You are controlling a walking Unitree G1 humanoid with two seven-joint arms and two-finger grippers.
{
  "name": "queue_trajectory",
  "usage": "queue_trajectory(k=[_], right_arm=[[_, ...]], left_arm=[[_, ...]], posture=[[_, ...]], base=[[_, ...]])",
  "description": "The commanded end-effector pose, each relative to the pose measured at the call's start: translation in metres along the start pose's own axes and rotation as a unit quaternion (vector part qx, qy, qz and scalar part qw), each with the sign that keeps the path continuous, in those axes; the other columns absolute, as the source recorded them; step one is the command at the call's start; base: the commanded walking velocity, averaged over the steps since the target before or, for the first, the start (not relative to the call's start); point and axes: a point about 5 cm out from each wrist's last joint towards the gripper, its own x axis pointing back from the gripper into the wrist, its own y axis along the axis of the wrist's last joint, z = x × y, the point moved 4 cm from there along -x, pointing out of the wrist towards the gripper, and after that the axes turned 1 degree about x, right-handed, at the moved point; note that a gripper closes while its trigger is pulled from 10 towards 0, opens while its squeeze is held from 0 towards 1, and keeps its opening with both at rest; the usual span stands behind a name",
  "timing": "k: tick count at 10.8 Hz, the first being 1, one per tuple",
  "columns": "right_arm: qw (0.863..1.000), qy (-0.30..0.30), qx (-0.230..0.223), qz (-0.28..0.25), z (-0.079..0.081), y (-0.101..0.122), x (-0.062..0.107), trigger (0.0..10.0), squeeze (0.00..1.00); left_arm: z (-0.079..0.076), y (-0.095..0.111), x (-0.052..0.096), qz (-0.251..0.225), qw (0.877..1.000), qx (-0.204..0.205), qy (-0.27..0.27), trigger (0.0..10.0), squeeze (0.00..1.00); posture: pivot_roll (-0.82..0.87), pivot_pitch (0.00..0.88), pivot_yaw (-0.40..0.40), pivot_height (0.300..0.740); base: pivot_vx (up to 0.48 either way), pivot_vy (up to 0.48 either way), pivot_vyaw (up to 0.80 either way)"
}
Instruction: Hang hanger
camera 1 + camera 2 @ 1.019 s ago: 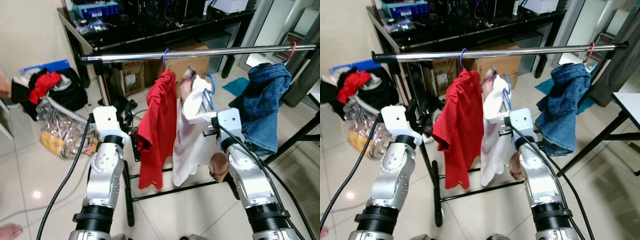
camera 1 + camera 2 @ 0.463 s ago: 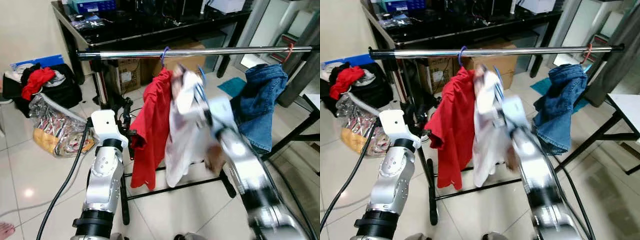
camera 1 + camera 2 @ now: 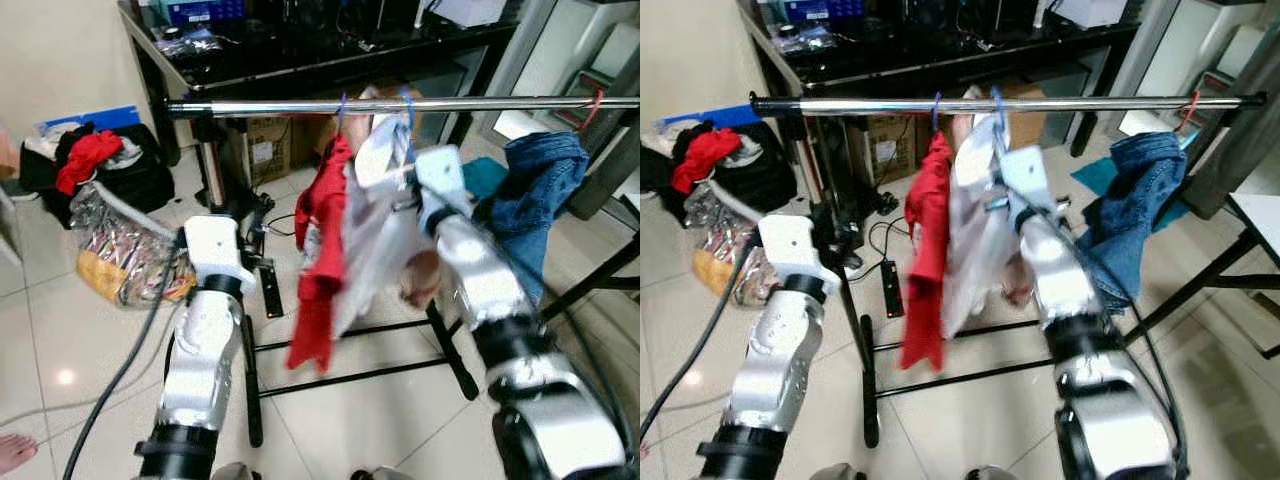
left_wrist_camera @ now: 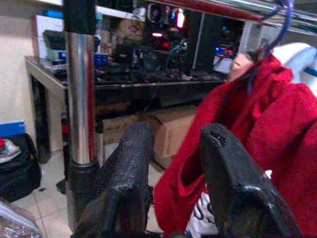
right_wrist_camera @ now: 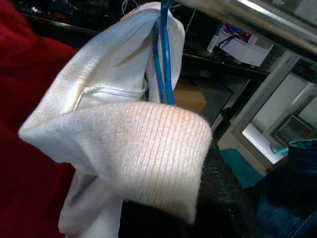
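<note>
A: Right gripper (image 3: pixel 1005 190) status?
B: Raised just under the rail (image 3: pixel 840 104), fingers clamped on the white shirt (image 3: pixel 975 240) at its collar. Blue hanger (image 3: pixel 997 108) hook sits at the rail, near the middle, beside the red shirt (image 3: pixel 928 260).
A: Left gripper (image 4: pixel 171 148)?
B: Low by the rack's left post (image 4: pixel 81 99), fingers parted, holding nothing. Jeans (image 3: pixel 1130 215) hang at the rail's right end.

red shirt (image 3: pixel 322 250) on rail | jeans (image 3: pixel 540 190) | clothes bag (image 3: pixel 120 262) on floor
</note>
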Motion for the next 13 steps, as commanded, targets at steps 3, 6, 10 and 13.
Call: queue_trajectory(k=[3,6,10,13], right_arm=[[0.999,-0.016,0.03,-0.007,-0.024,0.025,-0.014,10.0,0.0],[0.996,0.027,0.078,0.04,-0.015,0.019,-0.021,10.0,0.0],[0.995,0.039,0.075,0.049,-0.013,0.014,-0.021,10.0,0.82],[0.998,0.032,0.045,0.04,-0.02,0.016,-0.019,10.0,1.0]], left_arm=[[-0.016,-0.005,0.016,0.019,0.999,-0.013,-0.035,10.0,0.0],[-0.023,-0.008,0.02,0.029,0.999,-0.009,-0.041,10.0,0.0],[-0.02,-0.007,0.016,0.027,0.999,-0.01,-0.035,10.0,0.0],[-0.024,-0.007,0.013,0.028,0.999,-0.009,-0.044,10.0,0.0]], posture=[[0.13,0.135,-0.067,0.723],[0.12,0.143,-0.091,0.723],[0.12,0.11,-0.089,0.723],[0.1,0.092,-0.075,0.723]], base=[[0.0,0.0,0.0],[0.0,0.0,0.0],[0.0,0.0,0.0],[0.0,0.0,0.0]])
